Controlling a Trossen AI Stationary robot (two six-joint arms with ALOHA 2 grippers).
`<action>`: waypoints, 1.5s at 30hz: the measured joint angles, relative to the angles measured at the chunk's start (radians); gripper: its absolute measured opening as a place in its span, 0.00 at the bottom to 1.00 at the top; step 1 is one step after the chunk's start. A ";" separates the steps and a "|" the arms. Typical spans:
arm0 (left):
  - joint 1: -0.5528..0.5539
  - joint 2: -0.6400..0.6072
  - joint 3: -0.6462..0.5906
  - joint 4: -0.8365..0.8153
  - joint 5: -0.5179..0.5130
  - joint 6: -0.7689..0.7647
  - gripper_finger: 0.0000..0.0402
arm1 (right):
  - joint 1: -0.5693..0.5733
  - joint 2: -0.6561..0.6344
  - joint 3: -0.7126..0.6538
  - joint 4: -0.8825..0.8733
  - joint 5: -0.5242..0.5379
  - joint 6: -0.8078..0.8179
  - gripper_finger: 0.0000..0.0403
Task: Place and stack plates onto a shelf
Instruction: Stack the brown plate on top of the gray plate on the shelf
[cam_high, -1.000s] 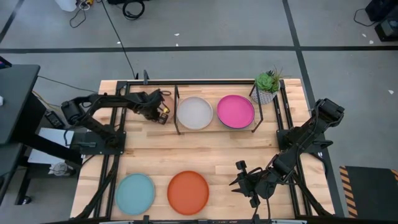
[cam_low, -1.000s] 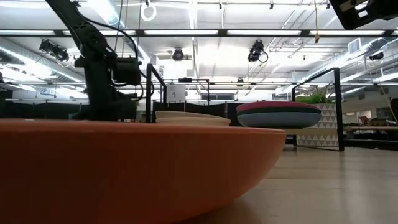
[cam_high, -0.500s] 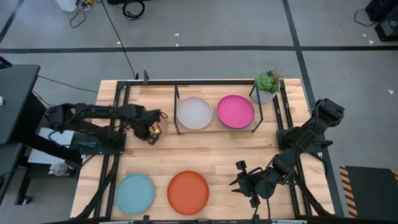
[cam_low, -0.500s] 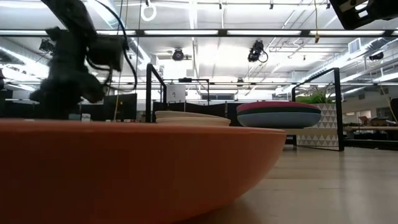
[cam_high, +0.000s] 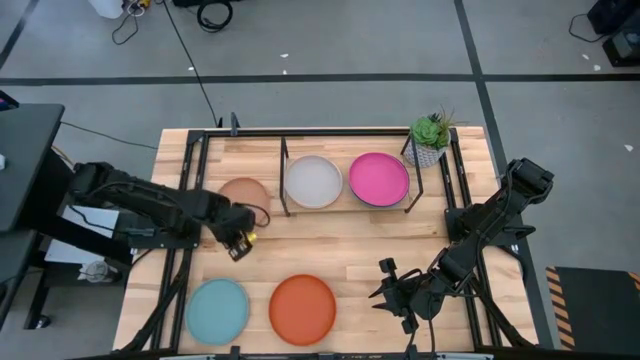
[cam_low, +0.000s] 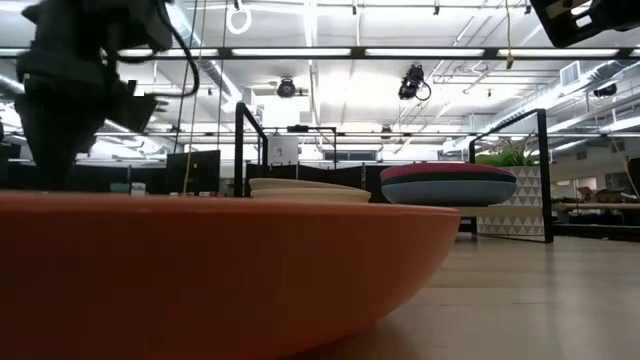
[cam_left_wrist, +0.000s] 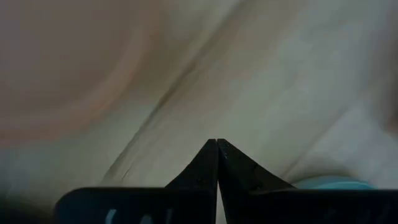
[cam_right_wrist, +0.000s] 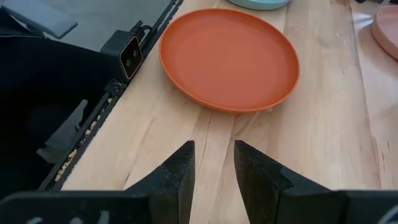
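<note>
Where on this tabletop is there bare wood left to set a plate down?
Free: the strip between the shelf and the orange plate. Crowded: the shelf top holds the cream plate and magenta plate; the peach plate and left gripper fill its left.

Cream plate (cam_high: 313, 181) and magenta plate (cam_high: 378, 178) on shelf (cam_high: 283, 178), peach plate (cam_high: 243, 195) beside it, aqua plate (cam_high: 217, 310), orange plate (cam_high: 302, 309) near front

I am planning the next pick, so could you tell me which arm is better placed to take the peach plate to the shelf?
The left. Its gripper sits shut beside the peach plate, just left of the shelf. The right gripper hangs open near the orange plate, across the table.
</note>
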 joint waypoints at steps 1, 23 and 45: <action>-0.026 0.001 0.000 0.037 -0.021 0.017 0.02 | 0.000 0.000 0.000 0.000 0.000 -0.002 0.29; -0.188 0.136 0.000 0.123 -0.470 0.180 0.40 | 0.000 0.000 0.000 0.019 0.000 -0.028 0.29; -0.120 0.291 0.000 0.130 -0.430 0.272 0.16 | 0.000 0.000 0.000 0.019 0.001 -0.029 0.29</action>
